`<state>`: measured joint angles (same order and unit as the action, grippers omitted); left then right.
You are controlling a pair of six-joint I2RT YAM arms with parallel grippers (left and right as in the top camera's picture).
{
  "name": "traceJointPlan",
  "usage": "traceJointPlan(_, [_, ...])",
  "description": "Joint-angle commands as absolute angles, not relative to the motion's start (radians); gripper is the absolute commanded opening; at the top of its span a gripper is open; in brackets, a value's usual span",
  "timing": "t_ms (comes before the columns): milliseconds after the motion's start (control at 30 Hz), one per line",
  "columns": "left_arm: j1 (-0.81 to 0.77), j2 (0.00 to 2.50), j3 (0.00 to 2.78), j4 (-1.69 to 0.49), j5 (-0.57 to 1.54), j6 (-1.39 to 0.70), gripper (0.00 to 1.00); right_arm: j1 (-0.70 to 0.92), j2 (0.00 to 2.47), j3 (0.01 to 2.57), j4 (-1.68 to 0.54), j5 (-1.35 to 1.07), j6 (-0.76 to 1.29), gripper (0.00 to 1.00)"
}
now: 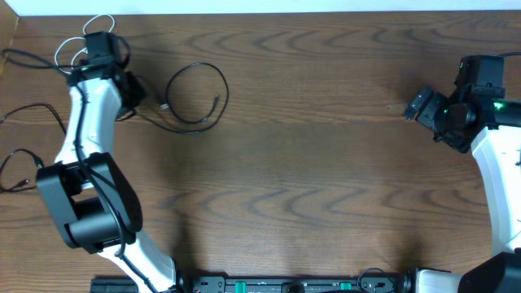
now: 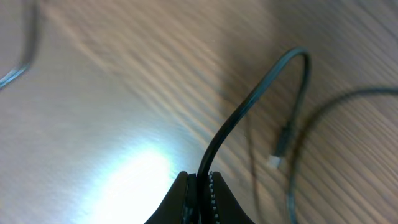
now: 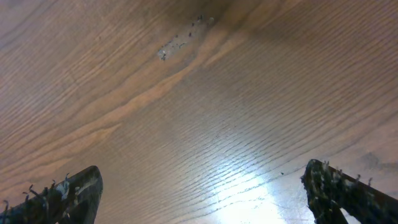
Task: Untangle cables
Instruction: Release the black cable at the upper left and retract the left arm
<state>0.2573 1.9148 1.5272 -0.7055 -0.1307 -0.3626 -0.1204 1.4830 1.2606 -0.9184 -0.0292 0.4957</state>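
- Gripping a thin black cable (image 2: pixel 249 106), the left tool (image 2: pixel 198 186) has its jaws pressed together on the cord, with no gap showing between them in the left wrist view.
- From the jaws, that cord rises, bends sharply at its top and drops to a small plug end (image 2: pixel 279 151) that hangs just above or on the wood; which of the two cannot be told.
- Seen from overhead, the same black cable (image 1: pixel 198 96) forms an open loop on the desk (image 1: pixel 309 171), just to the right of the left tool (image 1: pixel 134 91), near the desk's far left corner.
- A white cable (image 1: pixel 98 16) lies in small loops at the far edge, beside the left arm's (image 1: pixel 85 122) wrist and apart from the black loop.
- A second black cable (image 1: pixel 32 108) trails along the left edge of the desk, well apart from the loop; the arm hides part of its path.
- The right tool (image 3: pixel 200 177) stands wide, both fingers (image 3: pixel 68 196) spread to the sides of the right wrist view, with only bare wood grain between them.
- Overhead, the right tool (image 1: pixel 419 106) sits at the far right of the desk, well apart from every cable and touching none.
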Motion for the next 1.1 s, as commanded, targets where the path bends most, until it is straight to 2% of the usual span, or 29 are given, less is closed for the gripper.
traceJointPlan(0, [0.332,1.902,1.528,-0.698,-0.242,-0.406,0.08,-0.123,1.473,1.264,-0.917,-0.017,0.485,0.99])
traceJointPlan(433, [0.515,1.871,1.557,-0.631,-0.479,-0.347,0.08,-0.123,1.473,1.264,-0.917,-0.017,0.485,0.99])
traceJointPlan(633, [0.519,1.776,1.56,-0.541,-0.507,-0.239,0.07,-0.123,1.473,1.264,-0.917,-0.017,0.485,0.99])
traceJointPlan(767, [0.519,1.682,1.56,-0.477,-0.656,-0.216,0.07,-0.123,1.473,1.264,-0.917,-0.017,0.485,0.99])
traceJointPlan(1067, [0.519,1.606,1.56,-0.466,-0.821,-0.13,0.08,-0.124,1.473,1.264,-0.917,-0.017,0.485,0.99])
